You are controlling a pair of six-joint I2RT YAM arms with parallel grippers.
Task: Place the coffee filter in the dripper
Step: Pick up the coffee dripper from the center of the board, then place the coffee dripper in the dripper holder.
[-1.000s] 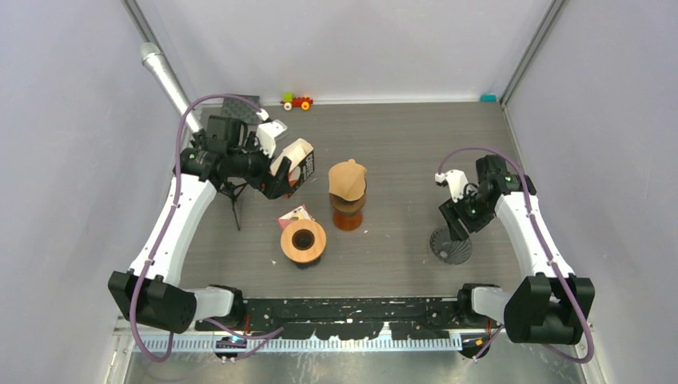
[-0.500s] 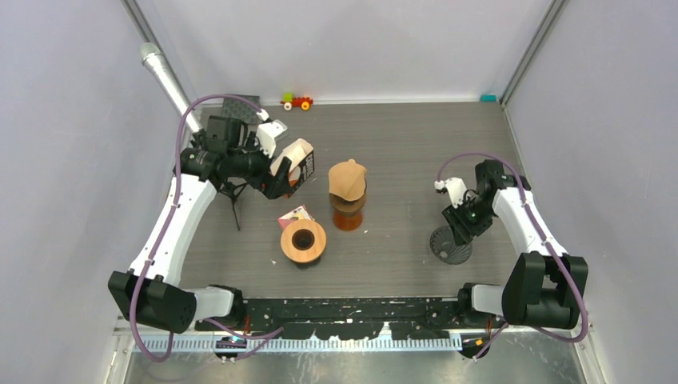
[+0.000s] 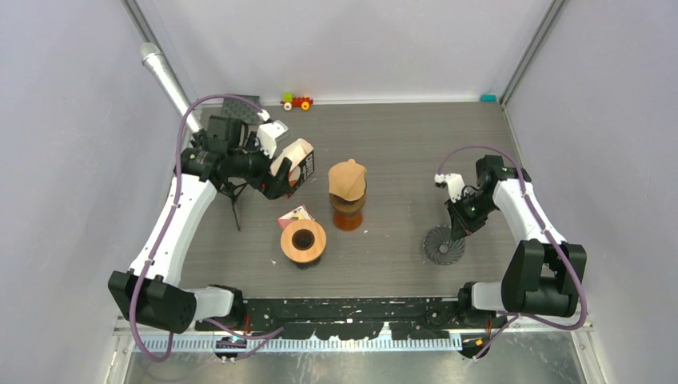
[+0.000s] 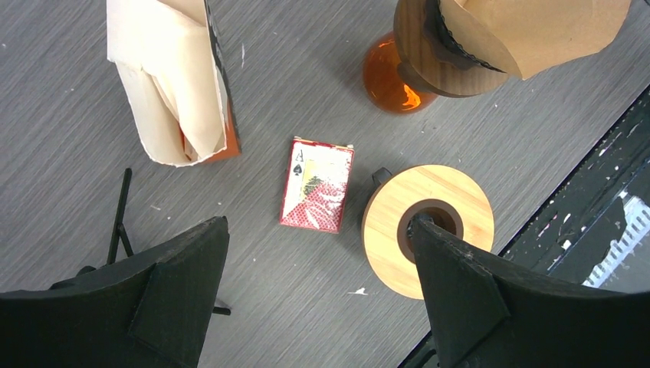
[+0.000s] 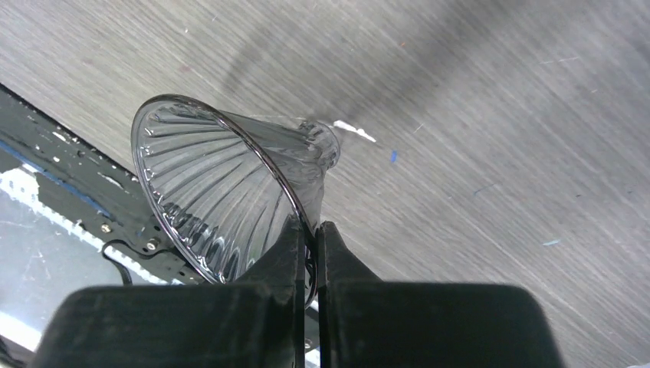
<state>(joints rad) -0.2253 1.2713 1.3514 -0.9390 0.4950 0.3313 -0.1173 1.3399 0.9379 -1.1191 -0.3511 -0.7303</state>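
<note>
Overhead, right claw [image 3: 456,230] at right of frame nipped shut on rim of tilted glass dripper [image 3: 444,246], ribs and rim pinch clear only from right wrist; left claw [image 4: 318,228] wide open, empty, over card deck [image 4: 316,185]; brown coffee filter [image 3: 347,180] atop orange carafe [image 3: 348,218] mid-frame.

The top camera looks down from high behind the near edge on the whole table [image 3: 400,136]. The left wrist camera looks down at a slant on the card pack [image 4: 316,186] and wooden ring [image 4: 387,230], both shared with the top view. The right wrist camera sits very close to the glass dripper [image 5: 230,192].
</note>
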